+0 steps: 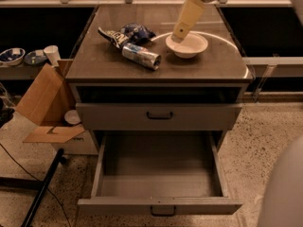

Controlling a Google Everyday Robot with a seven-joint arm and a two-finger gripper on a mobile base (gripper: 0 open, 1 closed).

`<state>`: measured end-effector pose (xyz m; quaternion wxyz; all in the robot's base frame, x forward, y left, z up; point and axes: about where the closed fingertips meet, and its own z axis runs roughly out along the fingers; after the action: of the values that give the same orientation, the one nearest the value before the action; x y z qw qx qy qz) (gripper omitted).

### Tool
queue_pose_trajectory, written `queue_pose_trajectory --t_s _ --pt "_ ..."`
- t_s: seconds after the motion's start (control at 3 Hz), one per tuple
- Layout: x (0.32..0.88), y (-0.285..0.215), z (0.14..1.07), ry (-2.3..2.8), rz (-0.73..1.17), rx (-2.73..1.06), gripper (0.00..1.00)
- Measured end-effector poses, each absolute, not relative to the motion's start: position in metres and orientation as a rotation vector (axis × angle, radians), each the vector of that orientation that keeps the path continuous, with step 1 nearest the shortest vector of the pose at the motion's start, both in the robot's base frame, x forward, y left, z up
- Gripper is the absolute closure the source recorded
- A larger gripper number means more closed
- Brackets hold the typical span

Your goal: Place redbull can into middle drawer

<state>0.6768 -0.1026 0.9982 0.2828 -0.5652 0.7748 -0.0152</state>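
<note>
Open drawer: the middle drawer [160, 171] is pulled out toward the camera, lowest in the cabinet, with its grey floor and side walls bare and a small dark handle [163, 211] on its front.
Floor: speckled, with a dark stand leg [41, 193] crossing it at the lower left.
Closed drawer: a grey drawer front [158, 116] sits just above the open one and shows only a flat panel with a dark bar handle; above it is a dark slot under the cabinet top.
Box: an open cardboard box [45, 103] stands beside the cabinet on the left.
Cabinet top: a brown surface [208, 67] holding three things.
Can: the redbull can [141, 56] lies on its side near the middle of the top, to the left of the bowl.
Bag: a blue-and-white snack bag [124, 33] lies just behind the can, touching it.
Bowl: a white bowl [187, 45] sits to the right of the can, apart from it.
Gripper: the gripper [177, 37] reaches down from the upper right, its cream tip over the left rim of the bowl and apart from the can; I cannot tell if it is open or closed.
</note>
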Motion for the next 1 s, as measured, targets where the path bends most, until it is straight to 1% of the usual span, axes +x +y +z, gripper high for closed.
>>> queue_pose_trajectory --t_s 0.33,0.67,1.0 --pt "0.706 -0.081 0.979 2.031 0.002 -1.517 0.00" --pt "0.706 -0.081 0.979 2.031 0.002 -1.517 0.00" --pt "0.713 -0.070 0.952 2.032 0.054 -1.560 0.00"
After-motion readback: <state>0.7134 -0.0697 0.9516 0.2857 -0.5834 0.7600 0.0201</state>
